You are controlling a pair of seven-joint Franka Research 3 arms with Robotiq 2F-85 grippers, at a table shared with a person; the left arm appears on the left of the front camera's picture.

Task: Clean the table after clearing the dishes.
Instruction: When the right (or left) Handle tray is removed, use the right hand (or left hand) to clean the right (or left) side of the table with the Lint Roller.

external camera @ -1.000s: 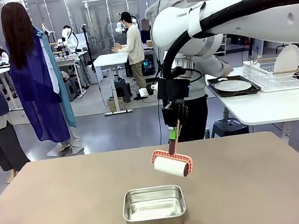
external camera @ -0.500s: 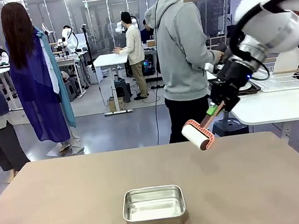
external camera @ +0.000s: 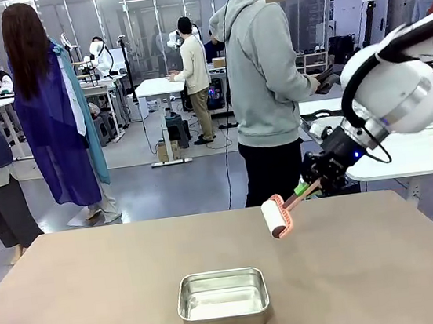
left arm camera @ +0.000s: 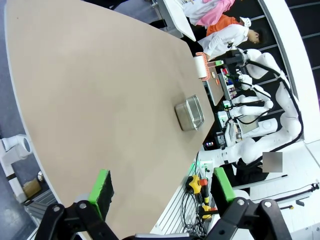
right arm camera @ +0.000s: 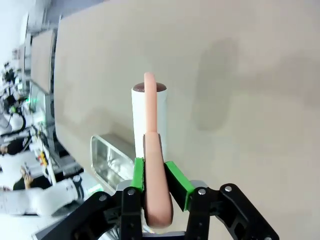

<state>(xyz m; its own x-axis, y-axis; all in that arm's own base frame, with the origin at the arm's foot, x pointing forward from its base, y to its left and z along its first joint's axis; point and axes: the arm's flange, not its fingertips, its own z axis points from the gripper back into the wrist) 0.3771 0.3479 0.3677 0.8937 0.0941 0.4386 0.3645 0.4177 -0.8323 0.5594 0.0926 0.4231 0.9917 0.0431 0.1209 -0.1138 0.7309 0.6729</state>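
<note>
The beige table spreads across the front view. My right gripper is shut on the pink handle of a lint roller, whose white roll hangs a little above the table's far edge, right of the middle. In the right wrist view the green pads clamp the handle, and the roller points out over the table. My left gripper is open with nothing in it, above the table's edge. The roller shows far off there. The dishes are hidden.
A square steel pan sits at the middle front of the table, also seen as the pan and the pan. A person in a grey hoodie stands beyond the far edge, by a white side table.
My right arm has swung from the table's middle out to the right, carrying the roller right and tipping it on its side. The pan has not moved.
</note>
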